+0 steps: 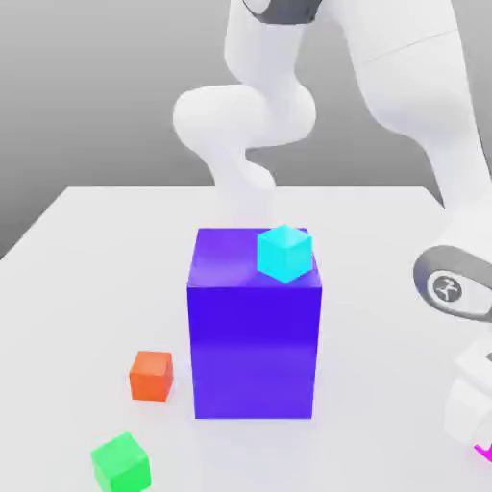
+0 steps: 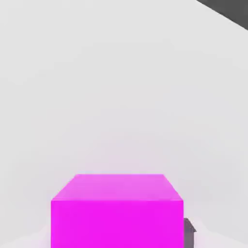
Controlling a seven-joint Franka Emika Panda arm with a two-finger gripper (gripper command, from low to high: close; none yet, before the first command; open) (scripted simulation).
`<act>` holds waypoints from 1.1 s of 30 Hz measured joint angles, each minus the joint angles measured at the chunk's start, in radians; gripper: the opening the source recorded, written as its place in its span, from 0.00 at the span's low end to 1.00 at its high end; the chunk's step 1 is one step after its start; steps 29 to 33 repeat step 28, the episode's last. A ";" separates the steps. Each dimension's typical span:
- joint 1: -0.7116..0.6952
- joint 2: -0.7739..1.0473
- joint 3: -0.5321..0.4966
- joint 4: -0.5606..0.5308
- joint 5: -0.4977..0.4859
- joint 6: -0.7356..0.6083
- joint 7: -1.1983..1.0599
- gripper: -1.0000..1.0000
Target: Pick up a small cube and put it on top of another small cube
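A small magenta cube [image 2: 117, 210] sits on the white table right under my hand; in the exterior view just a sliver of the magenta cube [image 1: 485, 450] peeks out at the bottom right edge. My gripper [image 1: 475, 432] is lowered over it at the exterior view's far right. A small cyan cube [image 1: 284, 253] rests on the top right corner of a tall purple block [image 1: 254, 336]. A small orange cube [image 1: 151, 375] lies on the table to the left of the block, and a small green cube [image 1: 121, 463] lies nearer the front.
The white table [image 1: 86, 259] stretches behind and to the left of the purple block. The arm's white links [image 1: 245, 125] rise behind the block, and its forearm [image 1: 452, 144] comes down along the exterior view's right side.
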 joint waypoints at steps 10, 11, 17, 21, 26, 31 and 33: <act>-0.203 -0.223 -0.016 -0.082 0.191 -0.128 -0.018 0.00; -0.229 -0.236 -0.037 -0.091 0.209 -0.130 -0.006 0.00; -0.384 -0.319 -0.166 -0.150 0.313 -0.138 0.061 0.00; -0.485 -0.359 -0.259 -0.185 0.382 -0.131 0.108 0.00; -0.564 -0.249 -0.326 -0.175 0.436 -0.024 0.142 1.00; -0.564 -0.249 -0.326 -0.175 0.436 -0.024 0.142 1.00; -0.564 -0.249 -0.326 -0.175 0.436 -0.024 0.142 1.00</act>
